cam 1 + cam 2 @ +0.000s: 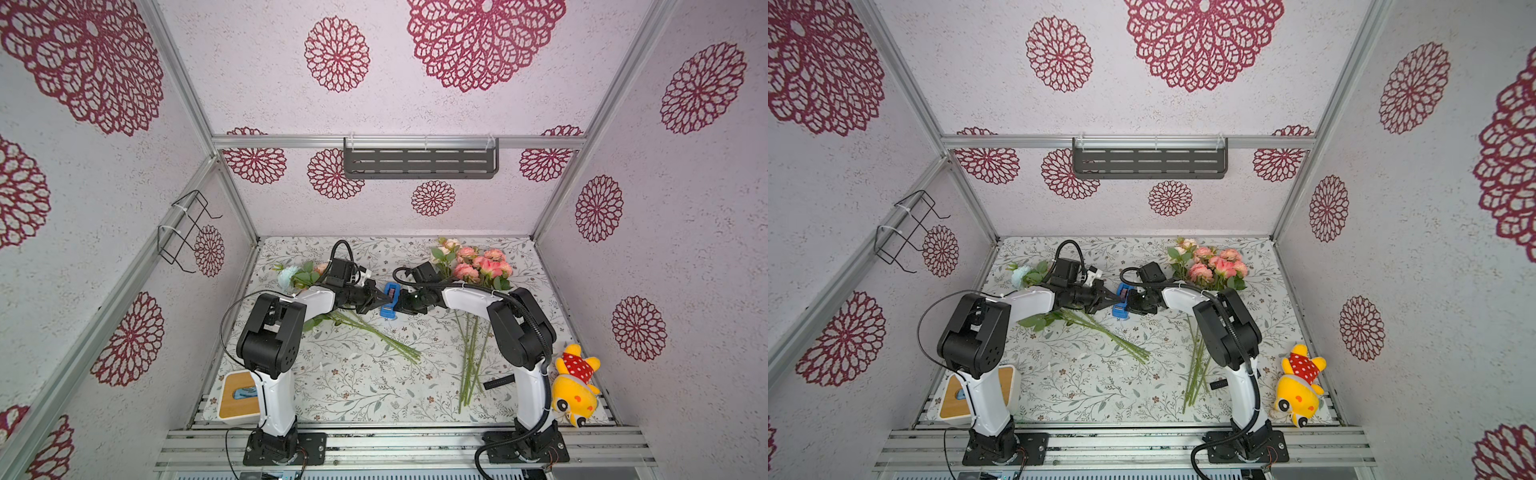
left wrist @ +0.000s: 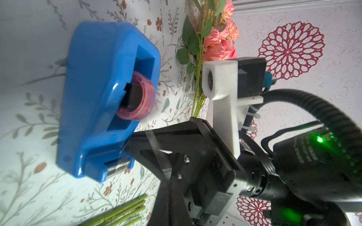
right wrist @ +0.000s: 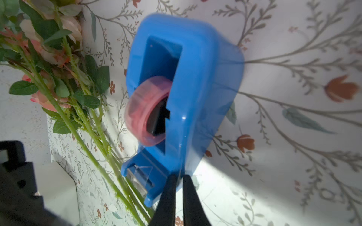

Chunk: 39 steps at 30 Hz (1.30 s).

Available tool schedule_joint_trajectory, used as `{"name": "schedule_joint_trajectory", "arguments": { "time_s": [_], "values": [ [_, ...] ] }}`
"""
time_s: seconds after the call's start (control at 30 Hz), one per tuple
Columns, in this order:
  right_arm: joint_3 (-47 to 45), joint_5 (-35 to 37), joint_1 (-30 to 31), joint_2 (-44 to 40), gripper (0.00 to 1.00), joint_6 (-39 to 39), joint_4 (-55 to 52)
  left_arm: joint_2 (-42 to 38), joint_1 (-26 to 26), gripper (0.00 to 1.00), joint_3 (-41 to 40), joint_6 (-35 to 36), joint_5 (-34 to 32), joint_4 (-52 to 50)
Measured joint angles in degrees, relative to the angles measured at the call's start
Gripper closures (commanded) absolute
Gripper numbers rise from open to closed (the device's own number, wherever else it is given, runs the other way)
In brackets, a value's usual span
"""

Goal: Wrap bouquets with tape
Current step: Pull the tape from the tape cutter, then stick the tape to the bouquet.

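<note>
We're seeing left jaws pinching clear tape strip [image 2: 156,148] off blue plastic boat-shaped tape dispenser [image 3: 205,78], right jaws clenching shut on its edge.

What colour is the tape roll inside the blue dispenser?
The roll in the dispenser is translucent pink around a dark core; the right wrist view shows it best.

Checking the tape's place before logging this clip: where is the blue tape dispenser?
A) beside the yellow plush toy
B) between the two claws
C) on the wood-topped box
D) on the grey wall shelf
B: in a top view the blue tape dispenser sits mid-table between the left claw and the right claw.
</note>
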Motion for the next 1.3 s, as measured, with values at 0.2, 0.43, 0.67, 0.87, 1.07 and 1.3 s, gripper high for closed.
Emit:
{"name": "schedule_joint_trajectory", "arguments": {
  "time_s": [0.2, 0.43, 0.67, 0.87, 1.07, 1.3],
  "values": [
    [1.5, -0.1, 0.4, 0.8, 0.90, 0.0, -1.0, -0.1, 0.1, 1.00, 1.1, 3.9, -0.1, -8.3],
    [1.4, -0.2, 0.5, 0.9, 0.90, 0.0, -0.6, -0.2, 0.2, 1.00, 1.1, 4.8, -0.3, -9.7],
    [1.5, -0.2, 0.6, 0.9, 0.90, 0.0, -0.6, -3.8, 0.2, 1.00, -2.1, 6.2, -1.7, -11.3],
    [1.7, 0.0, 0.7, 1.0, 0.90, 0.1, -0.7, -6.3, 0.2, 1.00, -4.3, 7.7, -3.3, -13.4],
    [2.5, 0.3, 0.9, 1.3, 0.90, 0.3, -1.2, -6.4, 0.2, 1.00, -5.0, 10.1, -5.7, -16.7],
    [3.5, 0.3, 1.2, 1.9, 0.90, 0.5, -1.7, -8.9, 0.7, 1.00, -7.7, 12.5, -7.6, -20.7]
  ]
}}
